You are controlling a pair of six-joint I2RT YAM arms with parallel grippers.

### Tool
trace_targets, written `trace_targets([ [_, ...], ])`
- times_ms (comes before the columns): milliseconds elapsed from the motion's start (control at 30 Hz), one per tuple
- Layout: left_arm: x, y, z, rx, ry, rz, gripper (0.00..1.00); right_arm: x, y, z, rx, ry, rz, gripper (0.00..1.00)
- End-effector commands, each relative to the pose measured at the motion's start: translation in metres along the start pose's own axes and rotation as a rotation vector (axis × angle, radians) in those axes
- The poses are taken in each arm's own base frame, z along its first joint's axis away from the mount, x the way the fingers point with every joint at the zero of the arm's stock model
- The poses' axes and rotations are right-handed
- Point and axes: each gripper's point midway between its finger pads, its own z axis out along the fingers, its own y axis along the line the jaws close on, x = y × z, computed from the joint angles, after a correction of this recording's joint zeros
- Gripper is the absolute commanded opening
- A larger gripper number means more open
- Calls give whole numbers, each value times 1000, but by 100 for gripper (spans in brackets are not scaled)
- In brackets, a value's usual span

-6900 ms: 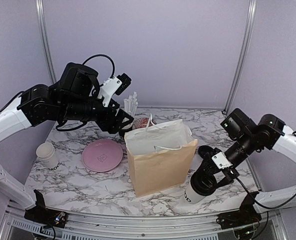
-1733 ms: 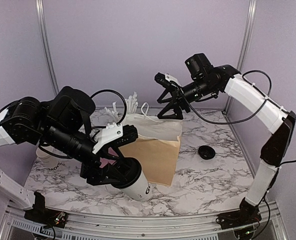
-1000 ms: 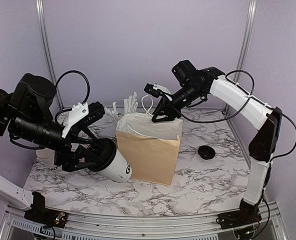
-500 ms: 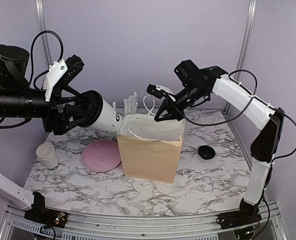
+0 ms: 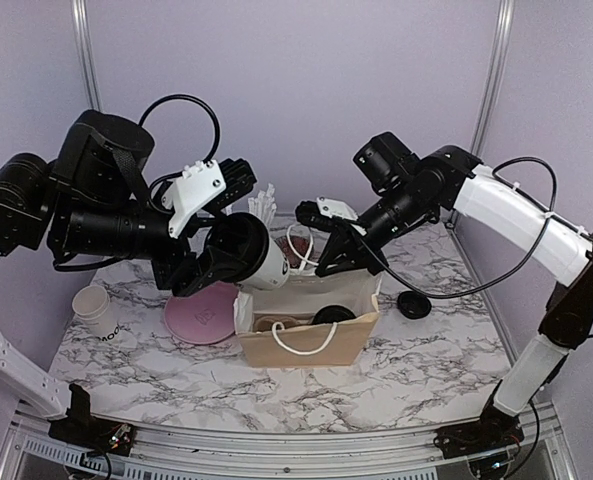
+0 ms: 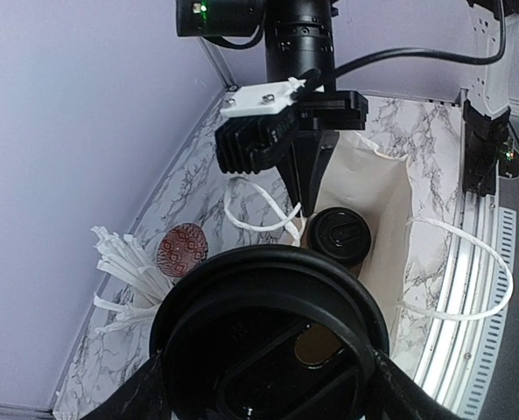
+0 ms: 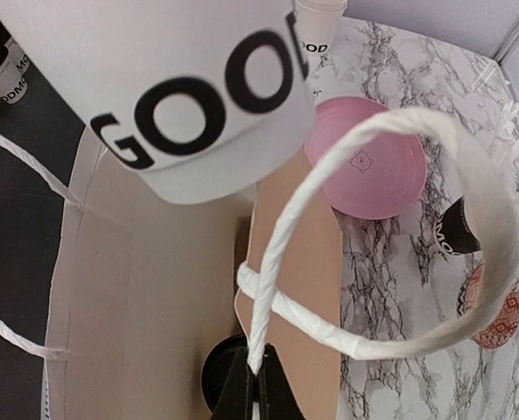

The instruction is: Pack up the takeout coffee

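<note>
The takeout coffee [image 5: 248, 252], a white paper cup with black "GOOD" lettering [image 7: 189, 87] and a round black lid [image 6: 272, 350], hangs tilted above the left rim of the open brown paper bag [image 5: 351, 335]. My left gripper [image 5: 219, 262] is shut on its sides, with a finger [image 6: 138, 395] on each flank of the lid. My right gripper [image 5: 328, 264] is shut on the bag's white cord handle [image 7: 281, 262], pinching it at its fingertips [image 7: 259, 372] and holding the bag's mouth open. Another black-lidded cup [image 6: 338, 234] stands inside the bag.
A pink plate [image 5: 201, 312] lies left of the bag, with a stack of white cups [image 5: 96, 310] further left. A black cup of white straws [image 5: 264, 205] and a red patterned disc [image 6: 180, 248] sit behind. A loose black lid [image 5: 414, 304] lies to the right.
My left arm has swung the cup down and right, from high on the left to over the bag. The right gripper has shut on the handle and the bag's mouth is pulled wide.
</note>
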Motion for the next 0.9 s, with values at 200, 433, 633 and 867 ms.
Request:
trace_targets([
  [200,-3,-30,4,128,-88,-29,62,-3,8,-4,-1,-32,34,0],
  [433,-14,-50,3,182,-112,7,62,-11,-2,-9,49,-42,39,0],
  [633,6,-46,31,83,1,102,62,-20,7,-13,6,-84,32,2],
  [867,27,-52,61,50,110,190,61,-15,17,-8,-37,-71,43,4],
])
